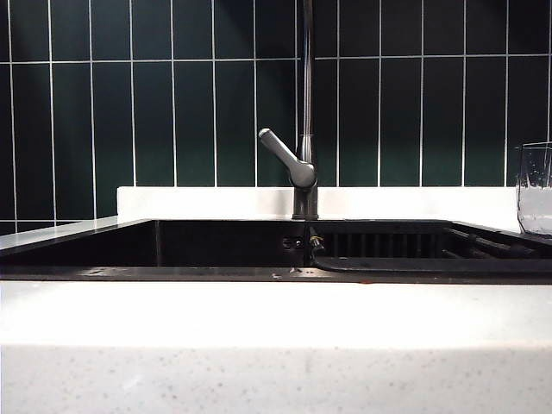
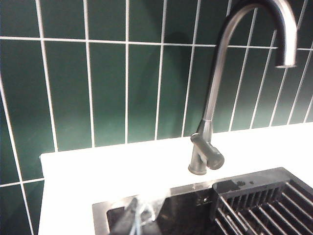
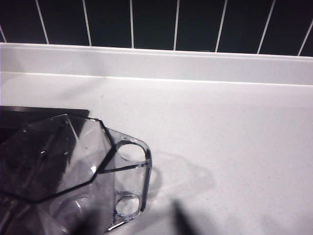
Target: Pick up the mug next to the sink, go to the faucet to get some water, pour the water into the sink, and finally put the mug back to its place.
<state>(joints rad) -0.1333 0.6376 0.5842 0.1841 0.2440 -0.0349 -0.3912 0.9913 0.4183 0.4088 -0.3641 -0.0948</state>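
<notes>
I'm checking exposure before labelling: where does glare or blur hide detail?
Exterior view: the countertop blows out to a white band; the mug is cut by the frame edge. Left wrist view: the counter behind the faucet is overexposed. Right wrist view: the mug is sharp, with a blurred dark shape near the frame's bottom edge.

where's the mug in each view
Exterior view: mug at the far right edge, on the counter beside the sink.
Left wrist view: not in it.
Right wrist view: fills the lower left corner, handle toward the middle.
Shared landmark: the dark green wall tiles.
</notes>
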